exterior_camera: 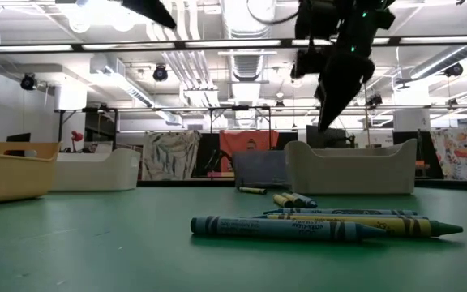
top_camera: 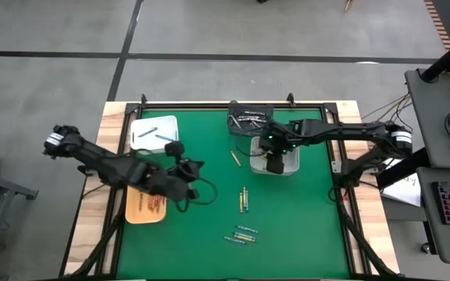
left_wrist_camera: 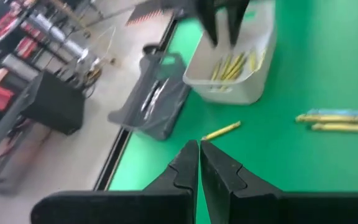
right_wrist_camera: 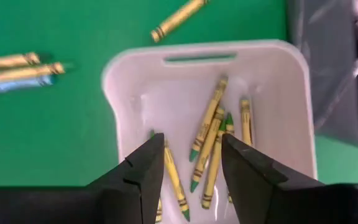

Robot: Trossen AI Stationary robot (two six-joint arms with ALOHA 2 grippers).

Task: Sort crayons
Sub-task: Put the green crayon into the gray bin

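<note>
Crayons lie loose on the green mat: one yellow [top_camera: 235, 158] near the far middle, three at the centre, several [top_camera: 242, 234] nearer the front. A white bin [right_wrist_camera: 210, 124] holds several yellow and green crayons [right_wrist_camera: 211, 149]. My right gripper [right_wrist_camera: 191, 171] hangs open and empty above this bin [top_camera: 275, 156]. My left gripper [left_wrist_camera: 199, 163] is shut and empty over the mat's left part [top_camera: 186, 181], beside an orange tray [top_camera: 145, 204].
A white tray [top_camera: 153, 131] with blue-green crayons stands at the far left. A grey tray [top_camera: 249, 119] with pale crayons stands at the far middle, behind the white bin. Free mat lies at the right and near the front.
</note>
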